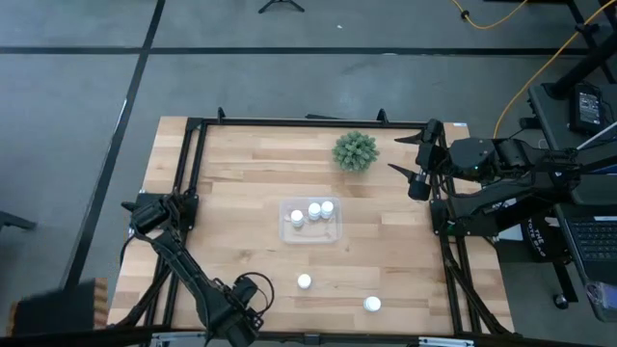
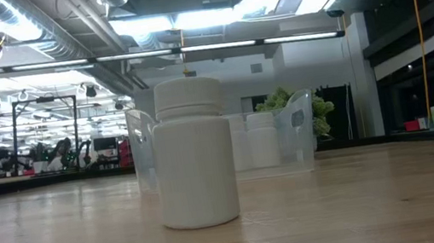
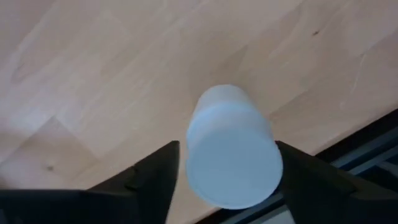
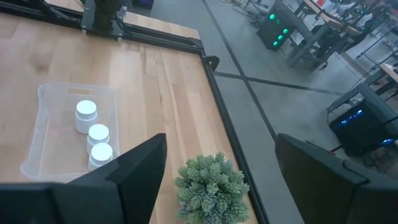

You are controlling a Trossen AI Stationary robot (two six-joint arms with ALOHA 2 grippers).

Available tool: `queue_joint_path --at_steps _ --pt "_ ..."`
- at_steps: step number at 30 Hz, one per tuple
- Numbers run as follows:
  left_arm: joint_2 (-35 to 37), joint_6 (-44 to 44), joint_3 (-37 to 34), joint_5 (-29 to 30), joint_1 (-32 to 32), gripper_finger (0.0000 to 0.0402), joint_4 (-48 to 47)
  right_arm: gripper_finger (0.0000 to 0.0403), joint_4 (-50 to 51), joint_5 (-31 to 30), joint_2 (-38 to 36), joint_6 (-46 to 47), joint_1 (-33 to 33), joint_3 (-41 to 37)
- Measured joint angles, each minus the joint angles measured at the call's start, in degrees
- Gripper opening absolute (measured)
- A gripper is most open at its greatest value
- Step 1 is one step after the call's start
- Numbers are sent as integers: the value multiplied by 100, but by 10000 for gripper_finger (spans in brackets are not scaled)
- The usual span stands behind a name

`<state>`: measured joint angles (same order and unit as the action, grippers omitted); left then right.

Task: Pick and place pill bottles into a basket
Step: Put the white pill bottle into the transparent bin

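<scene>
Three white pill bottles point(image 1: 313, 211) stand in the clear basket point(image 1: 287, 232) at the table's middle; they also show in the right wrist view point(image 4: 93, 127). Two more stand on the wood nearer the front, one point(image 1: 305, 281) large in the low view point(image 2: 194, 155), the other point(image 1: 372, 304) to its right. My left gripper point(image 1: 246, 310) is at the near edge, closing on another pill bottle point(image 3: 230, 155) that the arm hides in the high view. My right gripper point(image 1: 416, 166) is open and empty, beside the green plant point(image 1: 355, 151). My left gripper has the pill bottle between its two fingers point(image 3: 158, 177), one on each side of the bottle's round wall point(image 3: 193, 155) near its upper end. The fingers come from above, pointing down. The bottle is about upright; whether its base is on the wood I cannot tell.
The black frame rail point(image 3: 367, 155) runs along the near edge right beside the left gripper. The plant point(image 4: 208, 186) stands at the far side, right of the basket point(image 4: 50, 93). Bare wood lies between the basket and the two loose bottles.
</scene>
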<state>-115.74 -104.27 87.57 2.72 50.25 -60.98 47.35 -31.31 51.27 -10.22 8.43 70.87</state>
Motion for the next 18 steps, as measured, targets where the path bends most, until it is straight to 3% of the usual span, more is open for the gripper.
queue_joint_path --at_steps 15,18 --pt "4 60 2 61 -16 20 153 300 0 0 0 -228 -2 0" --pt "4 143 2 70 -16 5 203 300 0 0 0 -229 -2 0"
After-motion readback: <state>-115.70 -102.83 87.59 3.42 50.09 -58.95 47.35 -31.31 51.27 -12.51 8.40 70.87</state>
